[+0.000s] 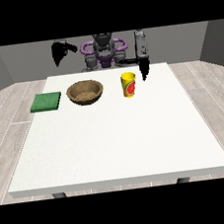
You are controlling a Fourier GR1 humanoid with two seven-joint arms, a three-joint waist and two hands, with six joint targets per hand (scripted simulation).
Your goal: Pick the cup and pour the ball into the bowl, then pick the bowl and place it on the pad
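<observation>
A large white counter [116, 133] stands before the robot, carrying three items along its far portion. At the view's left lies a flat green pad [46, 101], square to the counter's edge. Just to its right, not touching it, sits a brown bowl [85, 92], upright, its inside speckled. Further right, well apart from the bowl, stands a yellow cup [128, 85] with a red mark on its side, upright; whether a ball lies inside cannot be told from here. The hand at the view's right [143, 69] hangs from a bent forearm, pointing downward just beside and slightly behind the cup's right flank, its tip near the rim's level; it does not appear to hold the cup, and whether its fingers are apart or together I cannot tell. The hand at the view's left [60, 52] is raised high above the counter's far edge, well clear of the pad and bowl, holding nothing; its finger position likewise cannot be made out.
</observation>
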